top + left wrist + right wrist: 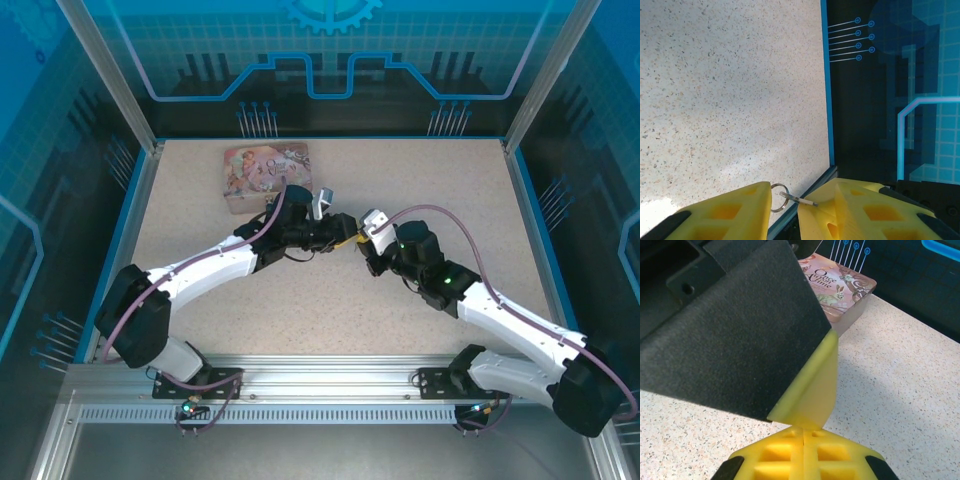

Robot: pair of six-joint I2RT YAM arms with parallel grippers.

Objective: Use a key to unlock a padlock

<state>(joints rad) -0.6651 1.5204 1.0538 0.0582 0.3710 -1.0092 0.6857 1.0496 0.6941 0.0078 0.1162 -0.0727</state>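
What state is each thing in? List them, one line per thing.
Left gripper: partly open, closing on key.
Key: on ring, spanning that gripper's fingertips.
Right gripper: shut, tip meeting the left gripper's finger.
Tin: closed, lying flat.

Each arm, left arm (215, 268) and right arm (525, 335), is built from white link shells joined by rounded black joint housings. A mauve-grey cable (452, 214) runs outside the shells of each arm. A green indicator lamp (447, 279) is lit on the right arm. Black base plates (205, 384) carry the arms. The left fingers (722, 215) and right fingers (775, 457) are yellow moulded wedges with rectangular recesses, mounted on black carriers.
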